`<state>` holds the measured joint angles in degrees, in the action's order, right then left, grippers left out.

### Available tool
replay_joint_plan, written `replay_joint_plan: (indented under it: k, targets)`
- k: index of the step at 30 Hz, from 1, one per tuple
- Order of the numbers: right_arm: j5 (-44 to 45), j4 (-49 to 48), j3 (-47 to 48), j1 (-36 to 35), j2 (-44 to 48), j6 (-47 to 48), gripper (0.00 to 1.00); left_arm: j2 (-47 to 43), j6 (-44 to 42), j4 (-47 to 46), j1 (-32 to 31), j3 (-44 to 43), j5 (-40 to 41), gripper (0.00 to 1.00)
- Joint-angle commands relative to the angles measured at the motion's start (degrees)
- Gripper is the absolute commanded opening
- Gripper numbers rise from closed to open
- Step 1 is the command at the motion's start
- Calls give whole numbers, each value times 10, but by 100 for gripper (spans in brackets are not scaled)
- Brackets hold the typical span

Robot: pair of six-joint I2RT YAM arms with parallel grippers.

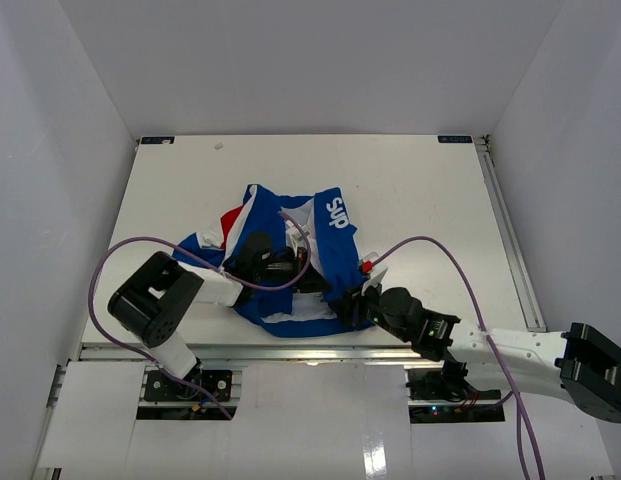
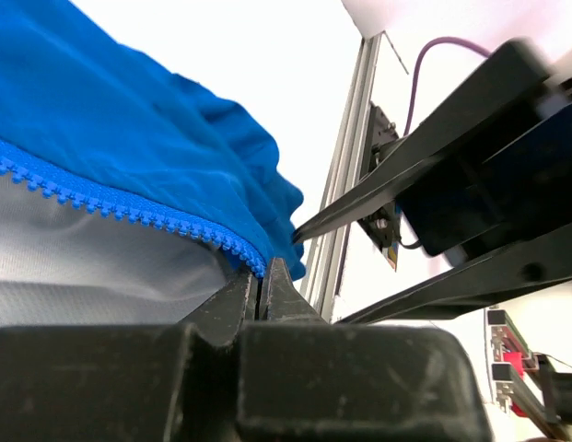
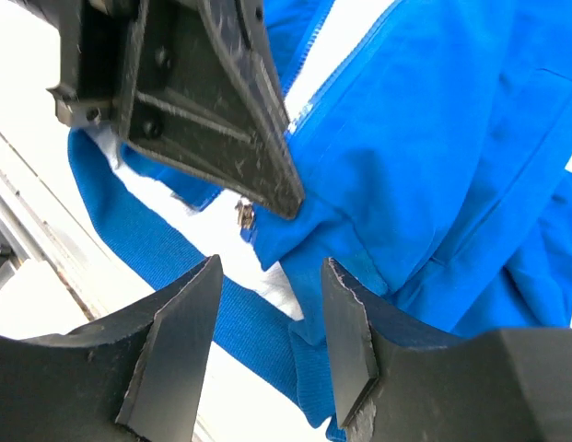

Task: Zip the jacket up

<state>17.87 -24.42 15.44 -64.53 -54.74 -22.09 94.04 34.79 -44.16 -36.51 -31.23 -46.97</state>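
The jacket [image 1: 335, 250] lies open on the white table, blue with a red panel and white "Sup" lettering. My left gripper [image 1: 293, 268] rests over its lower middle. In the left wrist view that gripper [image 2: 261, 274] is shut, pinching the blue zipper edge [image 2: 129, 214] of the jacket [image 2: 129, 120] at its lower end. My right gripper [image 1: 353, 304] hovers at the jacket's bottom right hem. It is open [image 3: 267, 308], its fingers straddling the blue hem band [image 3: 253, 322], with nothing gripped. A small metal zipper slider [image 3: 244, 215] shows just below the left gripper's fingers [image 3: 239, 120].
A metal rail [image 1: 290, 352] runs along the table's near edge just below the jacket, and another [image 1: 510, 240] along the right side. Purple cables [image 1: 450, 250] loop over both arms. White walls enclose the table [image 1: 420, 180].
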Motion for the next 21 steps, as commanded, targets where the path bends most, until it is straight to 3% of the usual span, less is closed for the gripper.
replay_joint_plan:
  k: [1,21]
  targets:
    - [-14,-58,8,-2,-12,18,53,-36,-12,-24,-1,13,4,0]
    - [-6,-113,18,-1,-66,29,41,-58,15,-87,-1,42,-21,0]
